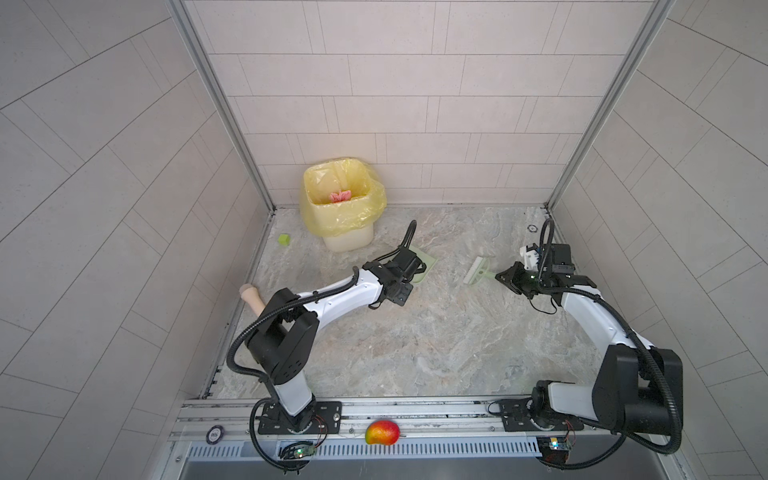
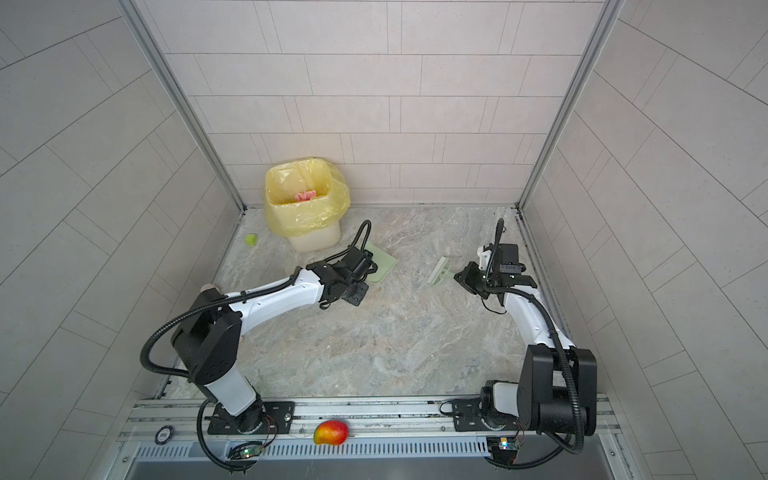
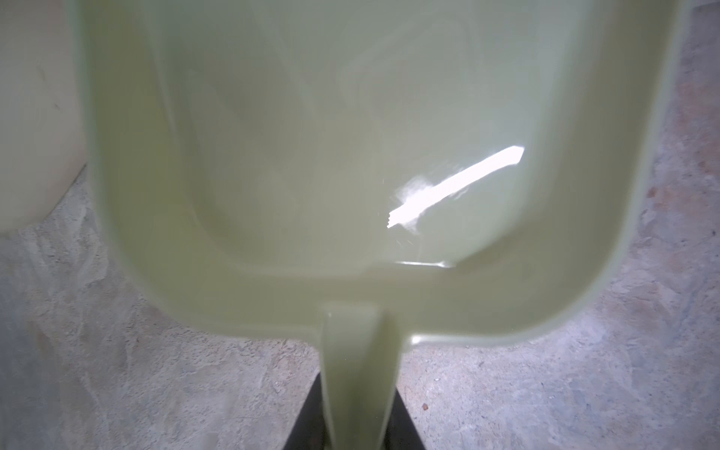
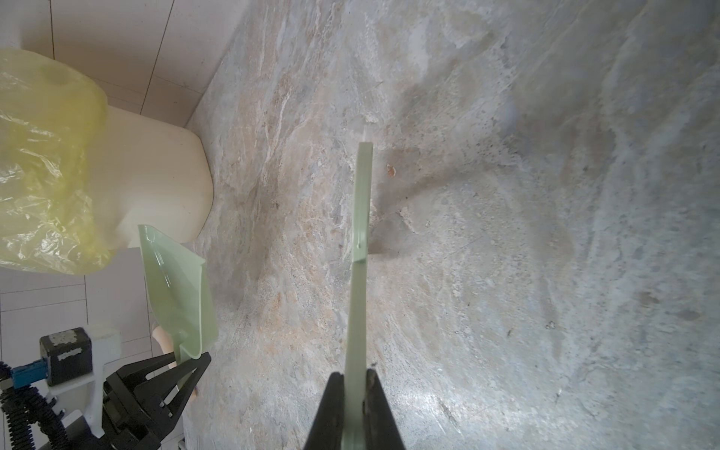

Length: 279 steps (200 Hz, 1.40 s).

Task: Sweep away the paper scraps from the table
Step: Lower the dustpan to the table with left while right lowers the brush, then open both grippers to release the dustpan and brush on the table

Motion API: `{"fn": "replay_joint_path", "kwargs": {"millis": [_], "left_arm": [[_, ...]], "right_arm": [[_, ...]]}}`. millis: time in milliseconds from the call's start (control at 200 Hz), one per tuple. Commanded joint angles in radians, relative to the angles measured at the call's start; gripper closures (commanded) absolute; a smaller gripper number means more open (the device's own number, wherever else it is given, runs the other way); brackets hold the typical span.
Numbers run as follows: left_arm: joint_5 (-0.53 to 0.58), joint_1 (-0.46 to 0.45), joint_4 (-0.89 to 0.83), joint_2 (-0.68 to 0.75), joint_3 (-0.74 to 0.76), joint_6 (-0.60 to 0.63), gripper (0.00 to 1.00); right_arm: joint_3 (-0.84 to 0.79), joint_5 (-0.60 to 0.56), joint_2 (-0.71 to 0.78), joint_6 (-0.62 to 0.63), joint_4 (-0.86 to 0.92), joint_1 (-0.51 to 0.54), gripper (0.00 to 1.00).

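The left pincer (image 3: 359,422) is narrowed onto the thin handle of a pale green dustpan (image 3: 311,156), with one dark finger on each side of it. The pan runs away from the pincer toward the rear and right of the surface (image 1: 415,332). Its tray shows no scraps inside, and its side lies just beside the base of the bin (image 1: 347,243).

The right pincer (image 4: 356,393) is clamped shut on the flat handle of a small brush (image 1: 478,272). The brush's long axis points from the right edge toward the middle of the surface, bristle head leading. Whether the bristles touch the surface cannot be told.

The only paper scraps (image 1: 340,196) in view are a pink cluster inside the yellow-lined bin at the rear-left corner, off the dustpan's left side. The left arm is much the nearer one; the brush is well apart from the bin. In both top views the marbled surface between the two tools shows no wads. The right wrist view shows a tiny reddish speck near the brush head, too small to identify.

By this, the sweeping looks essentially finished. What remains is probably to check that speck and set the tools down. A green cube (image 1: 284,240) sits near the left edge beside the bin.
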State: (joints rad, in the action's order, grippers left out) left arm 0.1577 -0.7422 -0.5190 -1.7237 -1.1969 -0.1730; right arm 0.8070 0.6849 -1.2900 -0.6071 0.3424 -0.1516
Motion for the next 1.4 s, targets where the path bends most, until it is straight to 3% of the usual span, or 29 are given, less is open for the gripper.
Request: {"fn": "replay_joint_path", "kwargs": {"millis": [0,150,395,961,1036,1106,1166,1181,1206,1296,1391], "left_arm": [[-0.028,-0.003,0.050,-0.017,0.025,-0.055,1.00],[-0.054,-0.003,0.058,-0.032,0.037,-0.069,1.00],[-0.084,-0.003,0.073,-0.044,0.053,-0.077,1.00],[-0.157,-0.005,0.065,-0.142,0.027,-0.105,1.00],[-0.167,-0.005,0.066,-0.154,0.026,-0.117,0.90],[-0.165,-0.005,0.067,-0.149,0.029,-0.120,0.65],[-0.149,-0.007,0.067,-0.131,0.035,-0.121,0.53],[-0.146,-0.008,0.066,-0.125,0.038,-0.120,0.42],[-0.137,-0.009,0.068,-0.114,0.043,-0.120,0.35],[-0.100,-0.011,0.075,-0.055,0.070,-0.120,0.24],[-0.046,-0.011,0.099,0.036,0.114,-0.117,0.19]], "right_arm": [[-0.034,0.002,0.024,-0.023,-0.039,-0.008,1.00],[-0.084,0.000,0.040,-0.027,-0.028,-0.015,1.00],[-0.147,-0.021,0.102,-0.025,0.007,-0.037,0.78],[-0.209,-0.098,0.177,-0.015,0.097,-0.040,0.58],[-0.197,-0.103,0.187,-0.003,0.118,-0.039,0.57],[-0.193,-0.112,0.196,0.018,0.136,-0.037,0.57],[-0.157,-0.117,0.200,0.041,0.148,-0.036,0.56],[-0.152,-0.120,0.200,0.049,0.152,-0.036,0.56],[-0.142,-0.128,0.200,0.062,0.160,-0.033,0.56],[-0.097,-0.164,0.191,0.126,0.189,-0.021,0.55],[-0.048,-0.220,0.182,0.194,0.201,0.011,0.51]]}}
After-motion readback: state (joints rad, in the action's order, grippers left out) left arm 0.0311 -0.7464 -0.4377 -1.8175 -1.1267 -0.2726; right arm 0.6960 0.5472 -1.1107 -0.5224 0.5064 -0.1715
